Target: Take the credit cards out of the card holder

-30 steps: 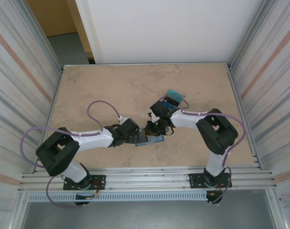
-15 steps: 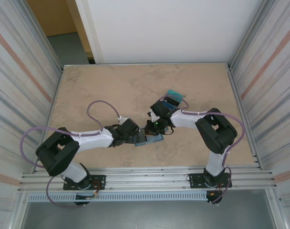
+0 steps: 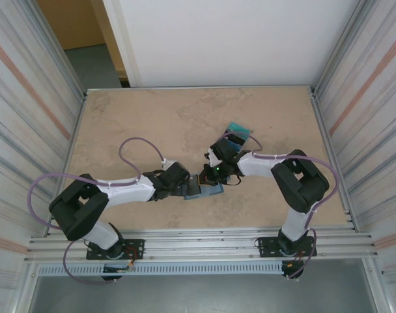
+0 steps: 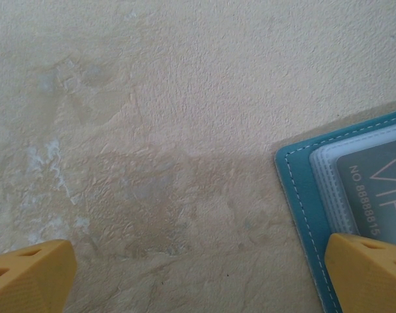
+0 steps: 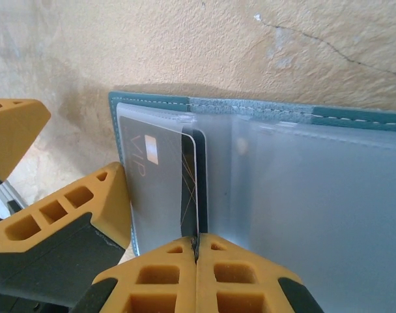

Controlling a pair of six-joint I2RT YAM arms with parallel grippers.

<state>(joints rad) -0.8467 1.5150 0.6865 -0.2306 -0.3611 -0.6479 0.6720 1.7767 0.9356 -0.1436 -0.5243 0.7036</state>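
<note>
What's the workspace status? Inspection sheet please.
Surface: beige mottled table.
Job's things: card holder lies open; VIP card sleeved; dark card partly out; loose cards piled beyond the right arm.
Clutter: nothing seen.
Grippers: left gripper open, one finger on the holder's corner; right gripper shut on the dark card's edge.
Cables: purple cables loop off both arms.
Surroundings: striped, curtain-like side walls, white back panel.

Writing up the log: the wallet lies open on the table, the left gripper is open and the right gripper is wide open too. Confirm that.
Not quite. The right gripper is shut, not wide open: the right wrist view shows it pinching the edge of a dark card. The wallet does lie open on the table, and the left gripper is open.
</note>
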